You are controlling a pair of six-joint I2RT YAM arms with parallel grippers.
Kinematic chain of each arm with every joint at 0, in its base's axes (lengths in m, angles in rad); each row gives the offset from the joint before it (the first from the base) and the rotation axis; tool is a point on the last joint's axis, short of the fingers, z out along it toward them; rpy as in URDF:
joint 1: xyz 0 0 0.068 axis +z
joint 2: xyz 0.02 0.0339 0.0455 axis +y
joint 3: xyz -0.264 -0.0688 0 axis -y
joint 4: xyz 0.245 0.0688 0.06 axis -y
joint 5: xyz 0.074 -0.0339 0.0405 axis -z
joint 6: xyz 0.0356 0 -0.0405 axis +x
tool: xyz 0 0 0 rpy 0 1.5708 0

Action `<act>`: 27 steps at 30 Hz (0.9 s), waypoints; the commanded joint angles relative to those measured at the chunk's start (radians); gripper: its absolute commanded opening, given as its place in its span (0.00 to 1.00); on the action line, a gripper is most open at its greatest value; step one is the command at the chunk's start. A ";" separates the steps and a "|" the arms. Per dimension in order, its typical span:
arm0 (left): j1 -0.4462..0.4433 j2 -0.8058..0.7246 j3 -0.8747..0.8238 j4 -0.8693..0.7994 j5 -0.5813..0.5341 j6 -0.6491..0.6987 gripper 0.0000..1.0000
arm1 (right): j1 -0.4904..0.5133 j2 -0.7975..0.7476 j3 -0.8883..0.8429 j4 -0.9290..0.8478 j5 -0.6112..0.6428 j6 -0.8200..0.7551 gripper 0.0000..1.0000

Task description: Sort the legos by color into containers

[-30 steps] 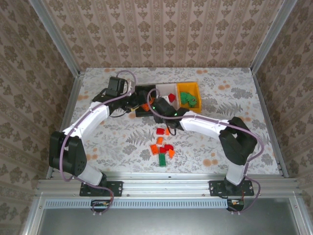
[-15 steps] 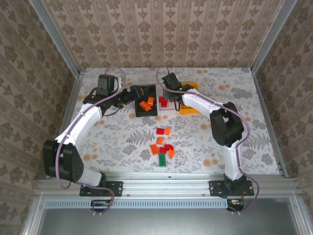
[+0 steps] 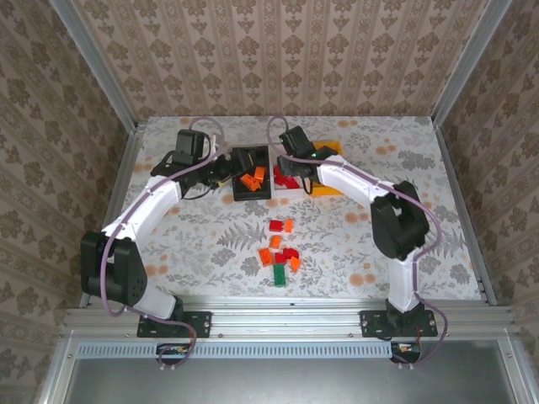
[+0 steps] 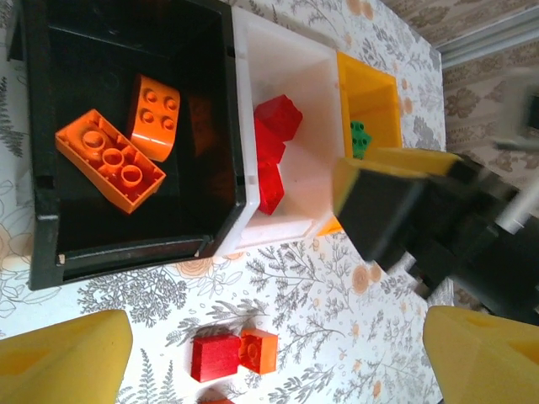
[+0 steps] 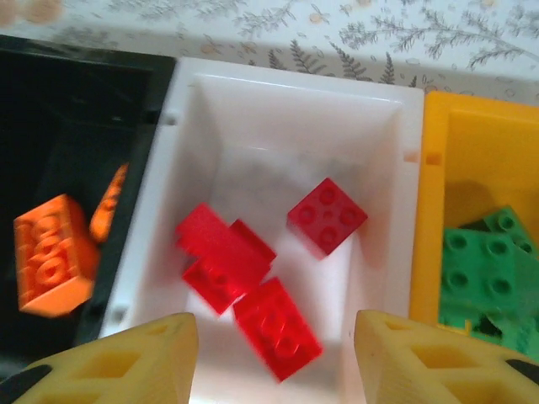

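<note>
The white bin runs lengthwise front to back. The right gripper hangs nose-down over it, and the left gripper reaches in from its left. The left is spread wide, the right about half open, and both are empty.

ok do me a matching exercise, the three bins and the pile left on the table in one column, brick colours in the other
Things:
1 black bin
2 white bin
3 orange-yellow bin
4 loose pile on the table

Colours:
a green bricks
b red, orange and green mixed
c orange bricks
d red bricks

Pairs: 1-c, 2-d, 3-a, 4-b
</note>
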 commanded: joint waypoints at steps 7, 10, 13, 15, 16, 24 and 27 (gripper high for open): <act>-0.012 -0.023 0.001 -0.029 -0.047 0.015 0.92 | 0.256 -0.135 -0.300 0.051 0.082 0.012 0.44; -0.006 -0.029 0.004 -0.034 -0.047 0.013 0.92 | 0.294 -0.118 -0.336 0.048 0.063 -0.007 0.45; 0.001 -0.044 0.004 -0.035 -0.054 0.017 0.92 | 0.312 -0.081 -0.340 0.029 0.047 -0.052 0.54; 0.008 -0.053 0.005 -0.037 -0.062 0.023 0.92 | 0.316 -0.054 -0.331 0.011 0.050 -0.084 0.56; 0.010 -0.058 0.005 -0.038 -0.065 0.025 0.92 | 0.318 -0.040 -0.323 0.004 0.054 -0.096 0.58; 0.015 -0.059 0.002 -0.031 -0.056 0.020 0.92 | 0.331 0.039 -0.263 -0.027 0.144 -0.150 0.62; 0.015 -0.057 0.000 -0.025 -0.048 0.014 0.92 | 0.333 0.056 -0.247 -0.034 0.196 -0.157 0.62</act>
